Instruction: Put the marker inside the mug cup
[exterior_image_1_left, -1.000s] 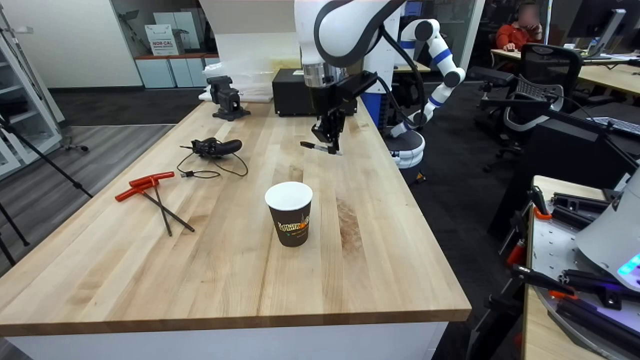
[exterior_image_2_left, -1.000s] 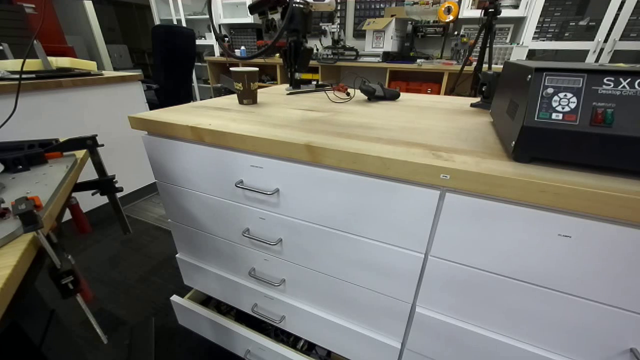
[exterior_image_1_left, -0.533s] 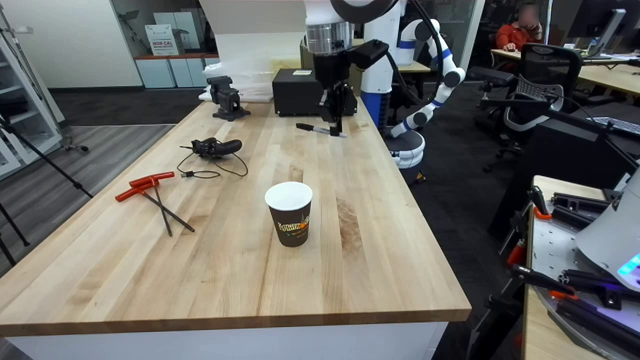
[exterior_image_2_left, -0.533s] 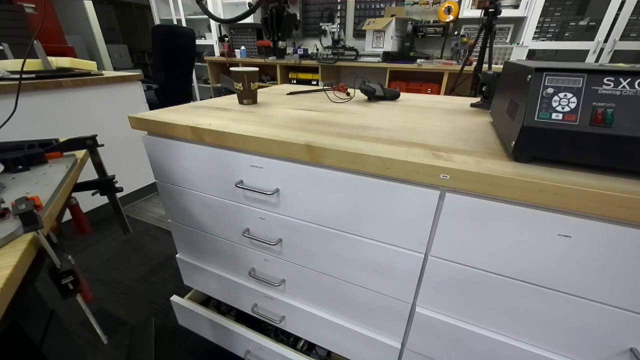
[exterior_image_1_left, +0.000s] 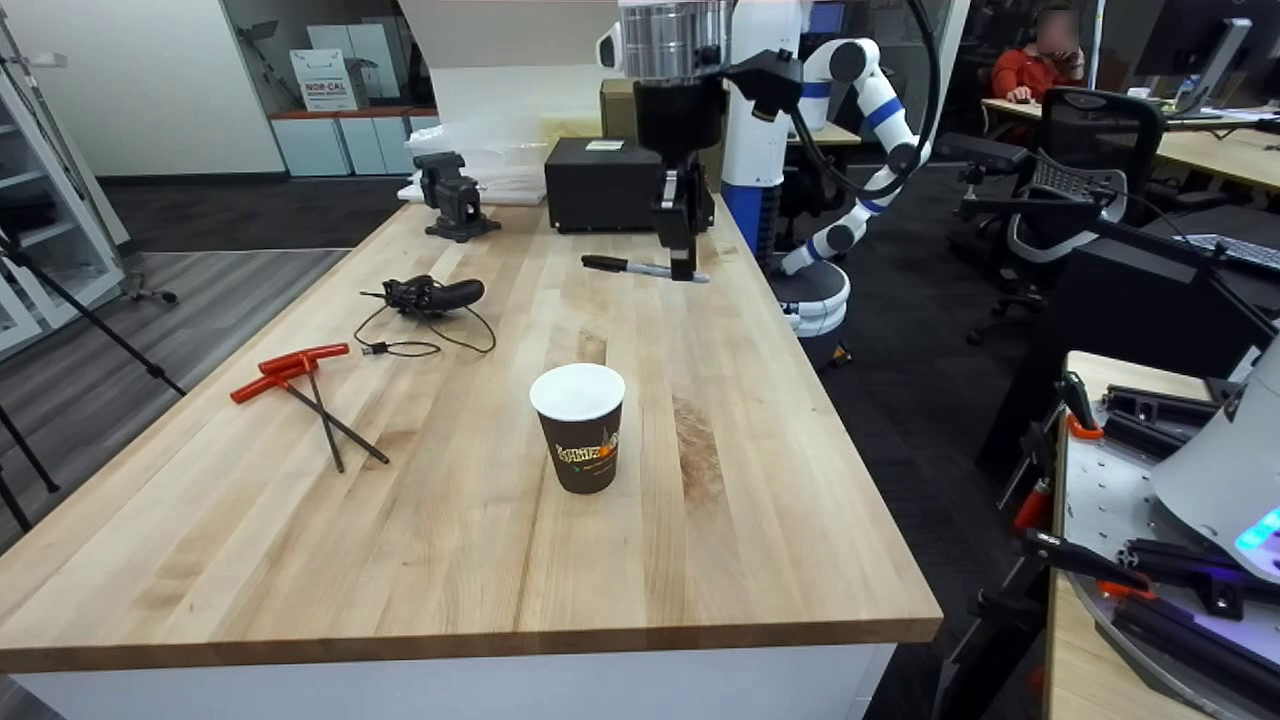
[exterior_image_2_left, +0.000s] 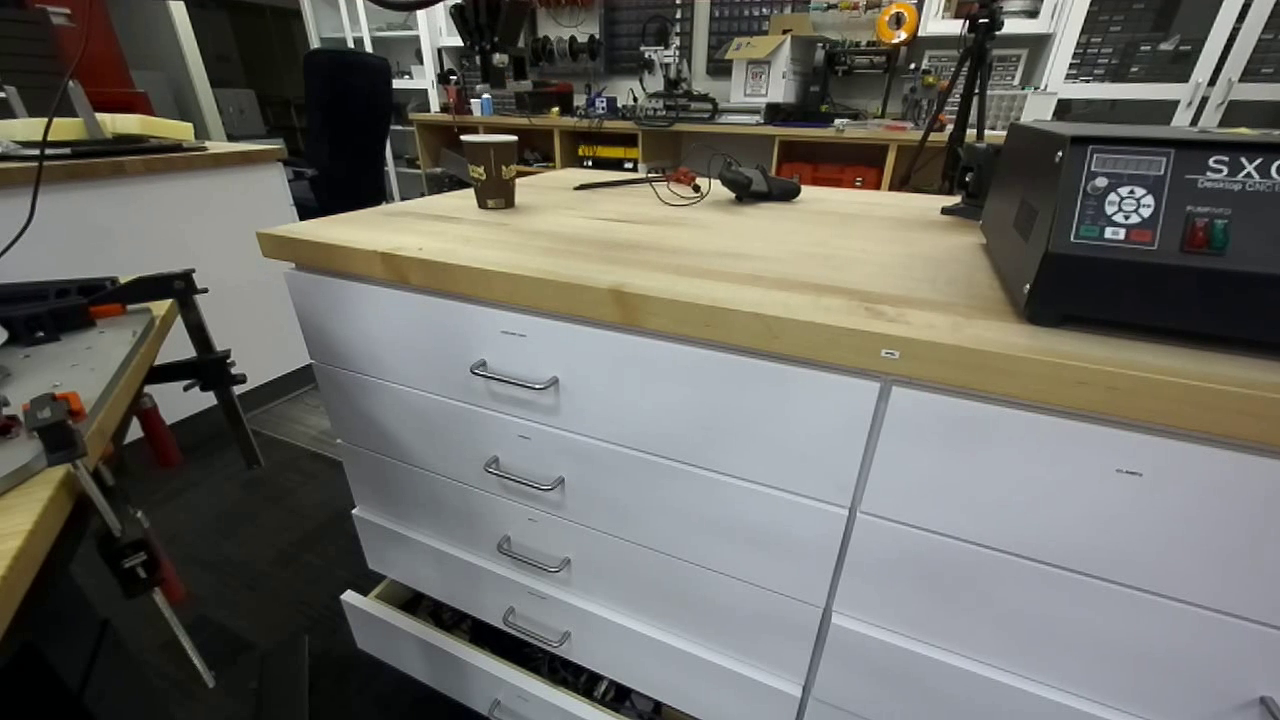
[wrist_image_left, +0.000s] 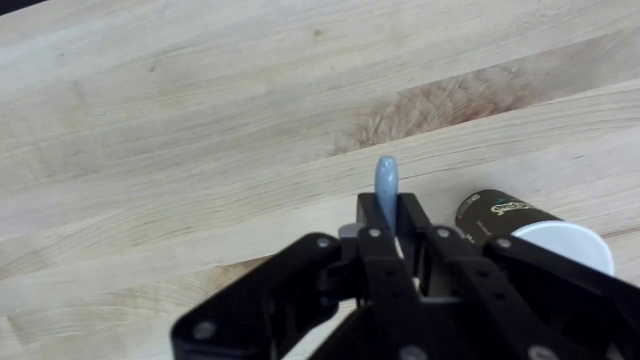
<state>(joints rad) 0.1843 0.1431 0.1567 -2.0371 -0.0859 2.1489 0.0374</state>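
The marker (exterior_image_1_left: 640, 268), with a black cap and a grey-white body, is held nearly level above the table in an exterior view. My gripper (exterior_image_1_left: 684, 268) is shut on it near its pale end. In the wrist view the marker's pale tip (wrist_image_left: 386, 182) pokes out between the fingertips (wrist_image_left: 387, 205). The mug cup (exterior_image_1_left: 582, 455), white at the rim and dark brown below, stands upright on the table, also in an exterior view (exterior_image_2_left: 492, 178) and at the right of the wrist view (wrist_image_left: 492, 216). My gripper (exterior_image_2_left: 494, 70) is above the cup's height; the marker cannot be made out there.
Two red-handled tools (exterior_image_1_left: 305, 375) lie crossed on the wooden table (exterior_image_1_left: 400, 560), left of the cup. A black device with cable (exterior_image_1_left: 430, 297) lies behind them. A black vise (exterior_image_1_left: 456, 205) and a black box (exterior_image_1_left: 600, 185) stand at the back.
My gripper has risen from near the table with the marker held, and moved toward the cup's end of the table. The cup and tools have not moved.
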